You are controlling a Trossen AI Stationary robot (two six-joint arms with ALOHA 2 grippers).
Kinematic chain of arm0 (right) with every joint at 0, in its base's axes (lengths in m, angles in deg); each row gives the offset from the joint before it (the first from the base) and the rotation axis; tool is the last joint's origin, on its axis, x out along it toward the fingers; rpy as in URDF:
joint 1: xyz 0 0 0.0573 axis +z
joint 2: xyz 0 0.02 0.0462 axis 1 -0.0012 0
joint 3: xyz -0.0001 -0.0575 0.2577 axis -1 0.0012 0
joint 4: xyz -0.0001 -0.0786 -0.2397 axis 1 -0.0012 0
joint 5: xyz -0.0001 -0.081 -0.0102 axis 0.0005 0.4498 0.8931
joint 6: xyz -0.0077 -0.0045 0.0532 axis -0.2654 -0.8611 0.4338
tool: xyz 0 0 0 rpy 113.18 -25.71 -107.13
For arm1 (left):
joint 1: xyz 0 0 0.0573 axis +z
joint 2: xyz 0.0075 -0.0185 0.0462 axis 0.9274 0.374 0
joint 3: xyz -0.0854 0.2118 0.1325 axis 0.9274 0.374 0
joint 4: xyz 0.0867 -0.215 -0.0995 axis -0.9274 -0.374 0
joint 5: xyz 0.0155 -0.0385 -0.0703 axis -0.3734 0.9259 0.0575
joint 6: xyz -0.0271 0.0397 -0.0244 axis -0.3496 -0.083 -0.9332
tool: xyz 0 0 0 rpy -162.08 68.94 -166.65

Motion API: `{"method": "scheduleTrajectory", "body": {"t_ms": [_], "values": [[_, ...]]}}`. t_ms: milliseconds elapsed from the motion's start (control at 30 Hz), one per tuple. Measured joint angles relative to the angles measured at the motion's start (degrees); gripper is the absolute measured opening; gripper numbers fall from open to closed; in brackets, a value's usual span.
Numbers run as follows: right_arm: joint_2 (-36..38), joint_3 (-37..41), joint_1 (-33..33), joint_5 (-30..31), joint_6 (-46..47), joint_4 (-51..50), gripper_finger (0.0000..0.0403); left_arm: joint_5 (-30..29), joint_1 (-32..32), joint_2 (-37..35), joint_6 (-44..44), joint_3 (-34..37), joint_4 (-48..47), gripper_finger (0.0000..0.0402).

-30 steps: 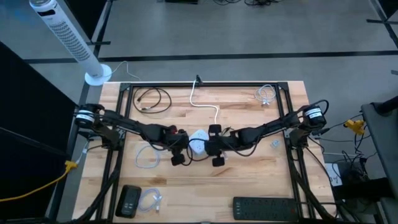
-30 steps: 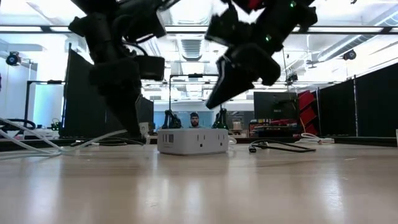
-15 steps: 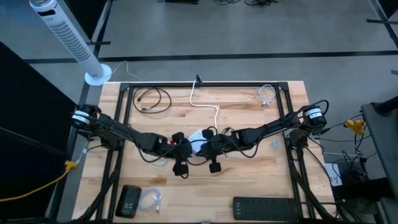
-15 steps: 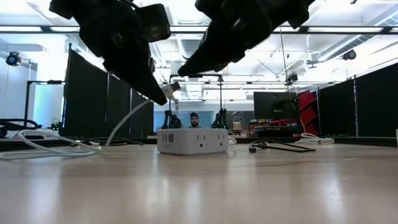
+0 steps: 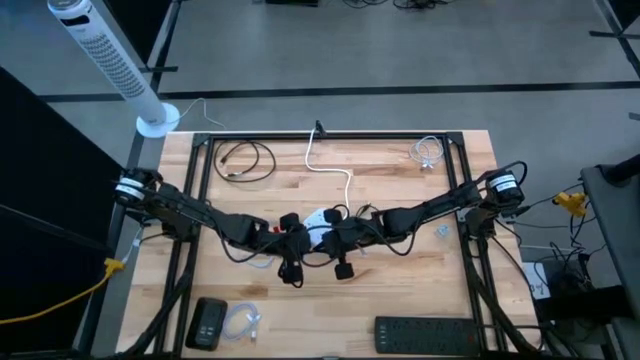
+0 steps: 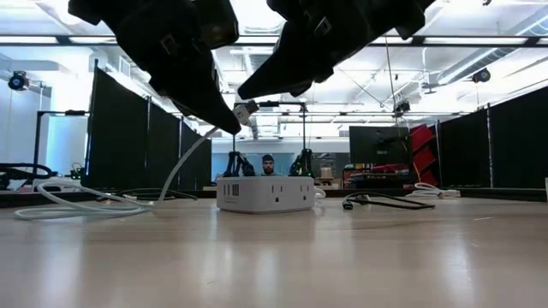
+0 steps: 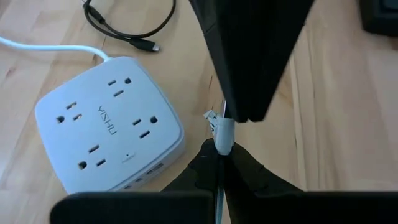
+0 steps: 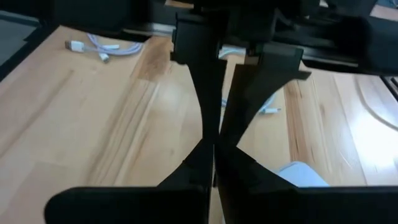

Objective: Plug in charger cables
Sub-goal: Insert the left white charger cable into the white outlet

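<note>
No cable sits in the socket cube point(image 7: 109, 127) yet. My left tool point(image 6: 233, 124) grips a white cable's plug point(image 7: 222, 129) above it at frame centre; my right tool point(image 6: 248, 90) is pinched closed beside that plug, empty. Other cables point(image 5: 245, 158) lie loose on the surface point(image 5: 400, 300).

We see a gray floor point(image 5: 400, 60), a tall white fan point(image 5: 105, 60), black walls point(image 6: 128, 137) and bright ceiling lights point(image 6: 60, 17).

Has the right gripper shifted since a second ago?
Yes. In the high view the right gripper has moved toward the near edge, now over the white square socket cube, meeting the left gripper.
</note>
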Motion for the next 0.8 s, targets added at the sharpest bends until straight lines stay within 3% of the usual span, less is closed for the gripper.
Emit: {"method": "scheduleTrajectory", "body": {"t_ms": [800], "values": [[0.0,0.9,0.0,3.0,2.6,-3.3,0.0,-2.8,-0.2,0.0,0.2,0.1,0.8,0.0]]}}
